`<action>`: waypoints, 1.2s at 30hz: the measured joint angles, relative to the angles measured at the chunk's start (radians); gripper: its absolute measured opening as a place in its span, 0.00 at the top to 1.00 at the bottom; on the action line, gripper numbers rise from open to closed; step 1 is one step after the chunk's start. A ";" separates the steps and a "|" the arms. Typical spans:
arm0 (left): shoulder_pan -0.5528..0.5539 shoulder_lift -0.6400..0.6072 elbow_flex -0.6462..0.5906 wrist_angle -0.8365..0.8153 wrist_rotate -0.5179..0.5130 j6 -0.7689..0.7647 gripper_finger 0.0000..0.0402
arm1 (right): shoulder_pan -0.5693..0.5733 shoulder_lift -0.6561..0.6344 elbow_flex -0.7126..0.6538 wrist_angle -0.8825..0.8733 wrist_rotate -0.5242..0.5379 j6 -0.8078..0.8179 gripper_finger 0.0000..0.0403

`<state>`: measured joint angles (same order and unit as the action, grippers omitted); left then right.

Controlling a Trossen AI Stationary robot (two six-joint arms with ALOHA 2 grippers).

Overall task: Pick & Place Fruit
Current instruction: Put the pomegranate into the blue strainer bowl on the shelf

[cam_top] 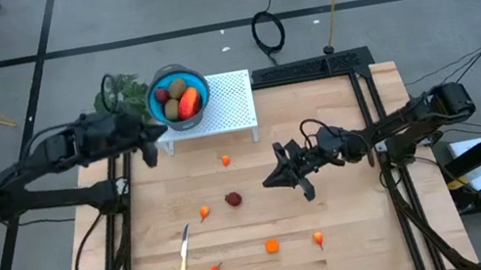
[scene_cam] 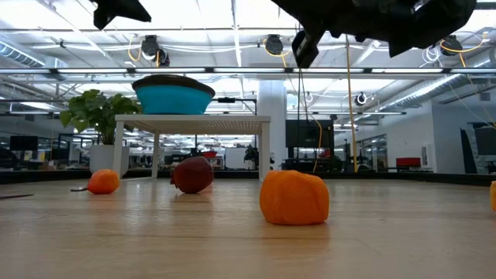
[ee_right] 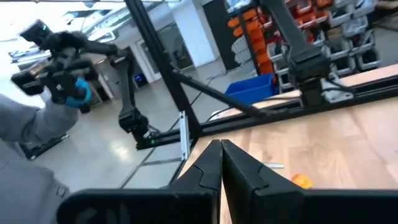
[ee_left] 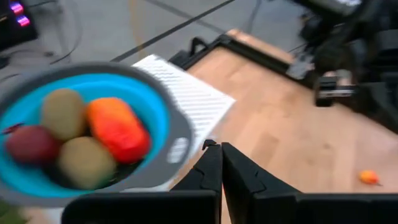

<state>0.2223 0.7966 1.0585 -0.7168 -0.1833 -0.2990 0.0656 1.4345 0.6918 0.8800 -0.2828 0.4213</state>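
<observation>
Overhead looks straight down; low looks level across table (scene_cam: 232, 240); wrists forward.

Bright ceiling strip lights wash the low view evenly, the pale wooden surface (cam_top: 336, 227) shows only faint shadows, while the blue round bowl (ee_left: 155, 112) smears with motion blur only in the left wrist view.

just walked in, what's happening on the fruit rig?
Fruit sorting, partway done. The blue bowl on the white perforated stand already holds four pieces: two olive-brown, one dark red, one red-orange. The left gripper sits shut and empty beside the bowl. The right gripper is shut above mid-table near the dark red fruit. Several small orange pieces and a knife lie on the table.
</observation>
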 joint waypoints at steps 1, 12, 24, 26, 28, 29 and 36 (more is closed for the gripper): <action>-0.021 -0.014 -0.025 0.033 0.000 -0.002 0.99 | 0.011 0.000 0.000 0.010 0.023 -0.001 1.00; -0.269 -0.055 -0.218 0.253 -0.069 -0.072 1.00 | 0.115 0.000 0.000 0.020 0.105 -0.068 1.00; -0.618 0.040 -0.293 0.373 -0.310 -0.195 1.00 | 0.194 0.000 0.000 -0.012 0.103 -0.153 1.00; -0.656 0.075 -0.293 0.372 -0.315 -0.213 0.99 | 0.194 0.000 0.000 -0.014 0.103 -0.153 1.00; -0.686 0.113 -0.293 0.366 -0.307 -0.228 0.99 | 0.189 0.000 0.000 -0.015 0.103 -0.153 1.00; -0.696 0.131 -0.293 0.362 -0.298 -0.238 1.00 | 0.185 0.000 0.000 -0.017 0.103 -0.154 1.00; -0.688 0.226 -0.293 0.251 -0.196 -0.290 0.99 | 0.138 0.000 0.000 -0.018 0.101 -0.157 1.00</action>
<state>-0.4657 1.0227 0.7654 -0.4659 -0.3797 -0.5892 0.2040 1.4345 0.6918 0.8619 -0.1822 0.2646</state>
